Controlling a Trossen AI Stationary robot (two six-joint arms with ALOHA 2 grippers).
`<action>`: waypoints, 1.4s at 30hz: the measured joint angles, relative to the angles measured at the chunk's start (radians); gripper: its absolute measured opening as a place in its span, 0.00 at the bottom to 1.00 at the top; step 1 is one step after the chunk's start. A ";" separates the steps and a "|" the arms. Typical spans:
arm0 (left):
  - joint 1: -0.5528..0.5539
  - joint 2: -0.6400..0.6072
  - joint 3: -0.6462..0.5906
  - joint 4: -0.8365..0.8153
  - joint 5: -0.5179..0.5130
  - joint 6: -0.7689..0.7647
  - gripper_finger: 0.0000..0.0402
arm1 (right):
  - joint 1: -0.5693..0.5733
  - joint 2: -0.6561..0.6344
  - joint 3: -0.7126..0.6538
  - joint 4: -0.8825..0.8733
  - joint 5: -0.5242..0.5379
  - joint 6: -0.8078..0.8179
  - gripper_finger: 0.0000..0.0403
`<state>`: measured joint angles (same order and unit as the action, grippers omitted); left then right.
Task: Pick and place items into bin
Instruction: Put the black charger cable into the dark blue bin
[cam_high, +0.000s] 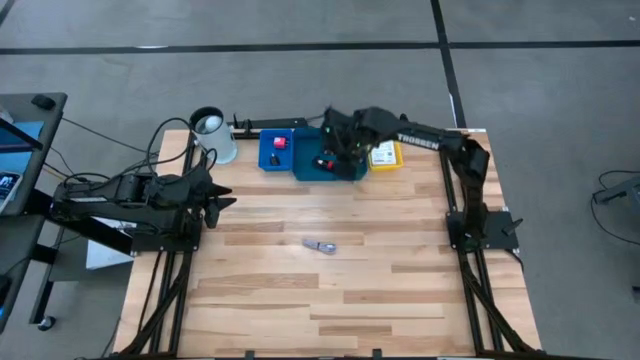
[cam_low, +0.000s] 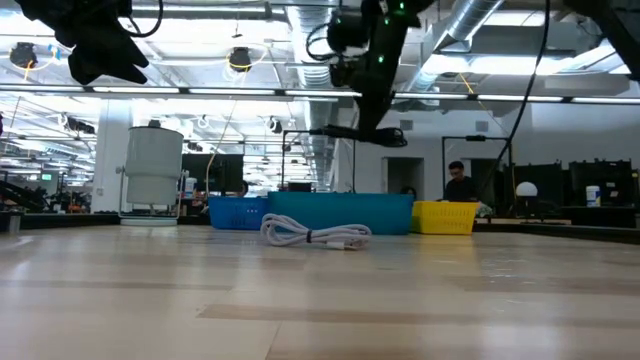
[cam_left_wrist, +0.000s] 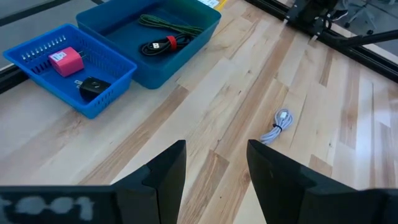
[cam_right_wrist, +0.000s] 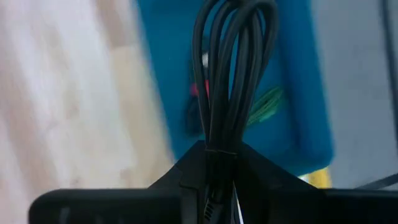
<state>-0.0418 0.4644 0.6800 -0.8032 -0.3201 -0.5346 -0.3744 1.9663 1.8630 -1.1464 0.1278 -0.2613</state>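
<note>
My right gripper (cam_right_wrist: 221, 163) is shut on a bundle of black cable (cam_right_wrist: 230, 62) and hovers above the teal bin (cam_high: 345, 172), also seen in the high view (cam_high: 337, 148) and low view (cam_low: 366, 125). Inside the teal bin (cam_left_wrist: 186, 53) lie a black-red cable bundle (cam_left_wrist: 163, 45) and green ties (cam_left_wrist: 169, 25). The small blue basket (cam_left_wrist: 112, 93) holds a pink-red cube (cam_left_wrist: 65, 61) and a black block (cam_left_wrist: 93, 87). A silvery-white coiled cable (cam_high: 320, 245) lies loose mid-table (cam_left_wrist: 280, 123). My left gripper (cam_left_wrist: 214, 168) is open, raised near the table's left side (cam_high: 215, 195). My right gripper pinches the black cable bundle (cam_right_wrist: 219, 140) between its two fingers, at one end of the bundle, where the strands are gathered tight. The looped strands (cam_right_wrist: 239, 25) run straight out past the fingertips. The bundle is lifted clear, above the teal bin.
A yellow bin (cam_high: 388, 157) sits right of the teal bin at the far edge, with something white in it. A white cylindrical cup (cam_high: 213, 132) stands at the far left corner. Bare wood stretches across the middle and near half of the table (cam_high: 330, 300).
</note>
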 joint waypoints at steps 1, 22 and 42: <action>0.000 0.000 0.000 0.000 0.000 -0.001 0.40 | -0.018 0.010 0.004 0.023 -0.003 -0.013 0.12; -0.024 -0.273 -0.093 0.131 -0.077 0.072 0.40 | -0.106 0.149 -0.007 0.061 -0.128 -0.107 0.13; -0.026 -0.451 -0.302 0.438 -0.022 0.074 0.40 | -0.140 0.150 -0.004 0.117 -0.132 -0.110 0.13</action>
<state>-0.0677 0.0138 0.3782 -0.3657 -0.3422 -0.4611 -0.5148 2.1166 1.8587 -1.0296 -0.0041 -0.3710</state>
